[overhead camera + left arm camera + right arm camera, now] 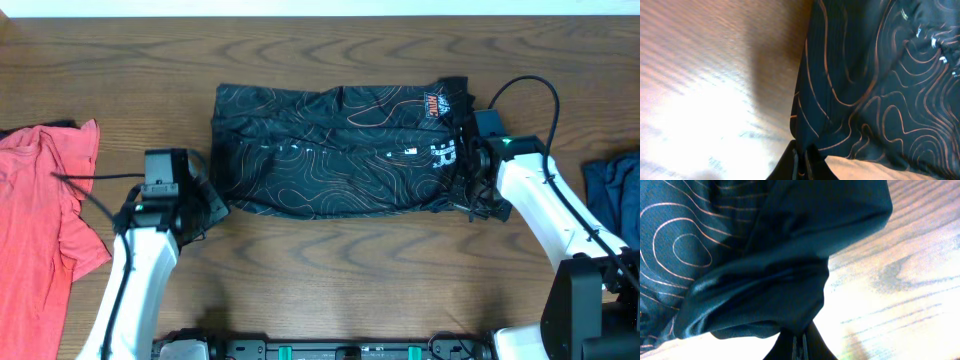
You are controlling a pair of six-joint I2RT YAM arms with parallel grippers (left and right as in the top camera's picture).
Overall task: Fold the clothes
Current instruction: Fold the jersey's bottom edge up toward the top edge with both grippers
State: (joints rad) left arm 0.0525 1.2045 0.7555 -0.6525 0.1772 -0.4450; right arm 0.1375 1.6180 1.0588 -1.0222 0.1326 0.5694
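Black jersey (330,150) with thin orange contour lines lay in a rumpled, roughly rectangular heap at the centre of the wooden bench (330,270), its orange logo and white lettering toward the right end. The left claw (802,160) was clamped on the garment's lower left edge, and the right claw (800,342) was clamped on a gathered wad of fabric at its right end. A red garment (45,210) lay at the frame's left edge, a blue one (615,195) at the right.

Left fingers (811,162) and right fingers (790,349) are both clamped tight.
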